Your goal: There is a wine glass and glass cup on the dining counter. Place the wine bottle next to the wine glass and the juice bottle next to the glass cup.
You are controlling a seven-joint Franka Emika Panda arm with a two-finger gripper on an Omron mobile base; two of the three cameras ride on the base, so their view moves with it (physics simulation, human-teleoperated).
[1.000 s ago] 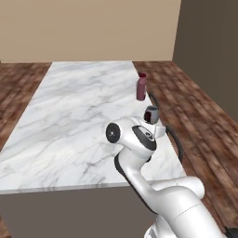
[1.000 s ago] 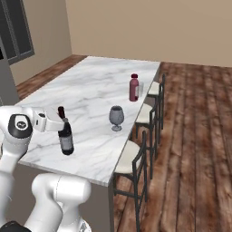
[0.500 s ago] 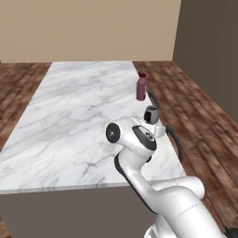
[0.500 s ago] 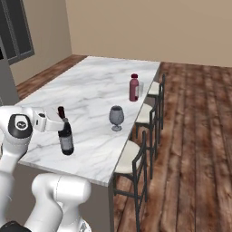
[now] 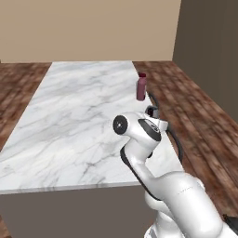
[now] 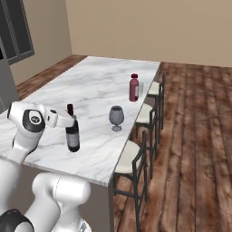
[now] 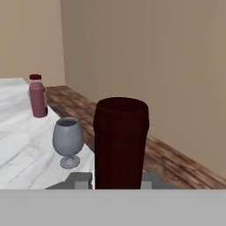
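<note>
Wine bottle (image 6: 72, 131) stands upright on the marble counter (image 6: 97, 84), near its front end, with the wine glass (image 6: 116, 117) a short way off toward the stool side. The hand (image 6: 68, 119) sits level with the bottle's neck; whether its fingers press the glass or merely flank it cannot be told. In the hand view, the dark reddish bottle top (image 7: 121, 142) looms directly ahead between the fingertips. The placing of this bottle appears to be the step in hand, probably near its start. If so, the next move calls for carrying the bottle onward to beside the wine glass. The juice bottle (image 6: 134, 88) stands farther along, touching or just beside the glass cup (image 6: 141, 89). From the left base view the arm hides the wine bottle, while the juice bottle (image 5: 141, 87) remains visible.
</note>
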